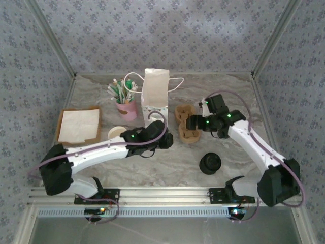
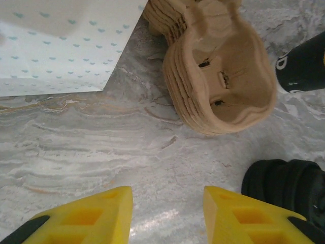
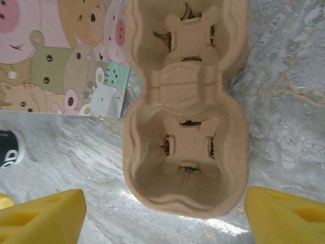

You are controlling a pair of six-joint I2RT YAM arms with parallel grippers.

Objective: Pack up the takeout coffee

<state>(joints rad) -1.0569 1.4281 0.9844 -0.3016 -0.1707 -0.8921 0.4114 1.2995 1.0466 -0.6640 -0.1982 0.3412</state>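
Bench [image 1: 152,170] of grey marble, seen from above: the white takeout cup [image 1: 117,132] is sitting on the left half, partly hidden behind the left arm [image 1: 101,150] and near the pink cup of sticks [image 1: 127,108]. The stack of black lids [image 1: 210,163] is standing at the near right. The left gripper [image 1: 170,141] is hovering just left of the pulp cup carrier [image 1: 185,122], and the right gripper [image 1: 189,123] is reaching over it from the right.

In the left wrist view the yellow fingers [image 2: 101,213] are standing apart over bare marble, released and holding nothing.

In the right wrist view the fingers [image 3: 45,218] are standing wide, flanking the carrier's end without clamping it.
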